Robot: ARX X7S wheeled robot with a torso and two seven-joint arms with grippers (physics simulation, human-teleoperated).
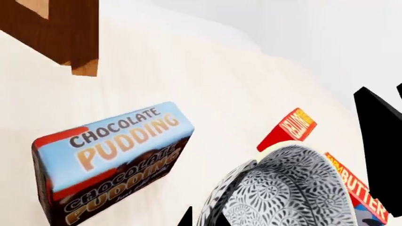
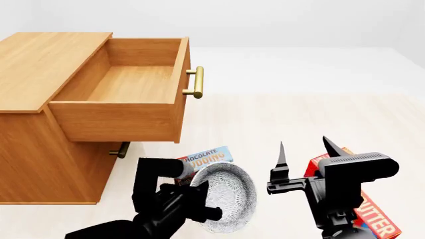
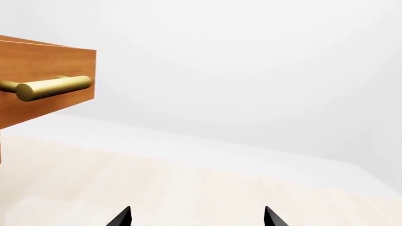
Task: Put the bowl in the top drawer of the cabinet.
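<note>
A pale cream floor point(image 2: 279, 119) and a plain white backdrop are seen in all three views. The cabinet point(image 2: 40, 144) is placed at the left of the head view, and the top drawer point(image 2: 126, 94) is pulled fully out, its brass handle point(image 2: 194, 82) facing right. Only part of the lower drawer's handle point(image 2: 119, 150) is shown beneath it.

The bowl point(image 2: 226, 196) is held by the left tool point(image 2: 199, 206), which is closed on its rim; the bowl is tipped on edge with its speckled inside turned toward the head camera, below and in front of the open drawer. In the left wrist view the patterned bowl point(image 1: 283, 188) is seen close up. A chocolate pudding box point(image 1: 113, 160) is lying on the floor beyond the bowl.

The right tool point(image 2: 307, 152) is held open and empty, its two dark fingertips point(image 3: 122, 217) well apart. A red butter box point(image 2: 375, 216) is partly hidden behind the right arm.
</note>
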